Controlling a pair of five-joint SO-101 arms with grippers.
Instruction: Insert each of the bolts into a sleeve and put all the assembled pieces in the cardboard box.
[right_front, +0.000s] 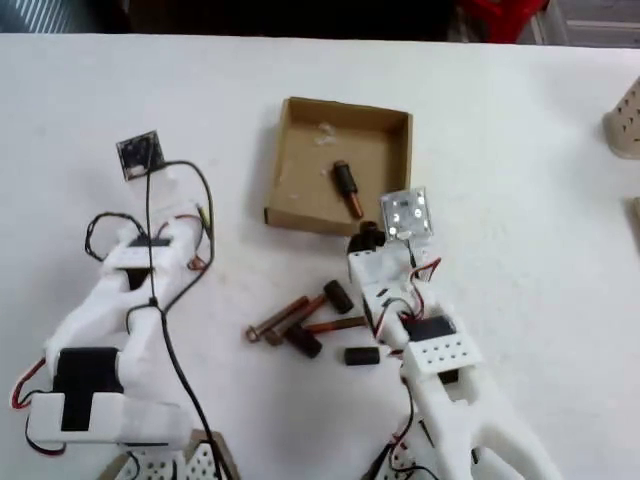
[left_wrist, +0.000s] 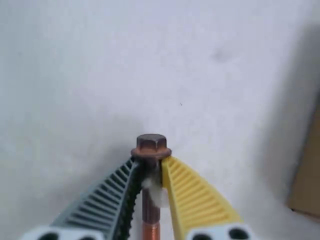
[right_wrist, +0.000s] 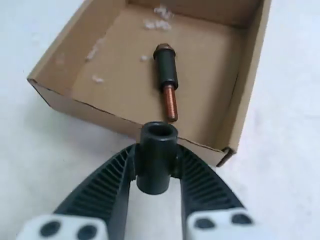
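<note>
Beside the cardboard box (right_wrist: 75, 105): my right pincer (right_wrist: 156, 150) pinches a black sleeve (right_wrist: 158, 167) across its body, bore open and facing away from the wrist, just short of the box's near wall.
Left pincer (left_wrist: 151, 162): pressed onto a copper bolt (left_wrist: 151, 144) just under the flanged head. The shank runs back between the fingers, over bare desk (left_wrist: 100, 60).
In the box: one assembled piece (right_wrist: 166, 70) lies flat on the floor.
Loose parts: more bolts (right_front: 278, 322) and sleeves (right_front: 338, 295) lie on the desk between the arms.
Step in hand: I judge it to be mating this bolt with this sleeve.
Doing it well: the bolt's head leads and its thread points at my wrist, so I'd turn the left wrist until the thread end faces the bore. Then I'd bring both axes into one line before closing the gap and feed slowly, holding both squeezes.
Risk: a slight tilt could jam the thread on the rim and twist the sleeve in its grip.
</note>
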